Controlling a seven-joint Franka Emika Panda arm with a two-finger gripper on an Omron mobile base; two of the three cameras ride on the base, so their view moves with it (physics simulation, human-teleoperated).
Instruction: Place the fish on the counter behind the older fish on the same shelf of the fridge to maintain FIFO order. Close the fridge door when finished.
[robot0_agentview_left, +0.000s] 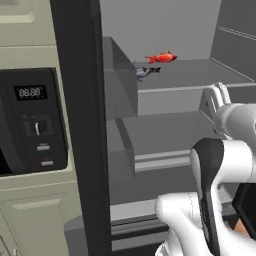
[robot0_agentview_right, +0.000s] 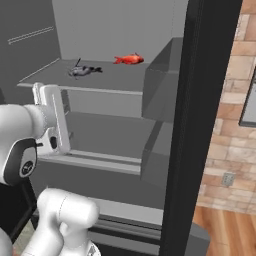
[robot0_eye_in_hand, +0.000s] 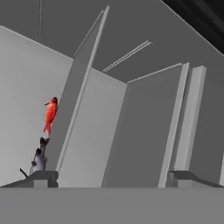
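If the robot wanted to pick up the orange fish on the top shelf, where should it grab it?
Probably around the middle of the orange fish, its thickest part, with the tool coming from the open front of the fridge and down from above. It lies flat on the shelf, nose to tail across it, so fingers would close across its slim body. The grey fish lies in front, so reach over it.

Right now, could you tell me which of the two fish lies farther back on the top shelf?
The orange-red fish, behind the grey-silver fish.
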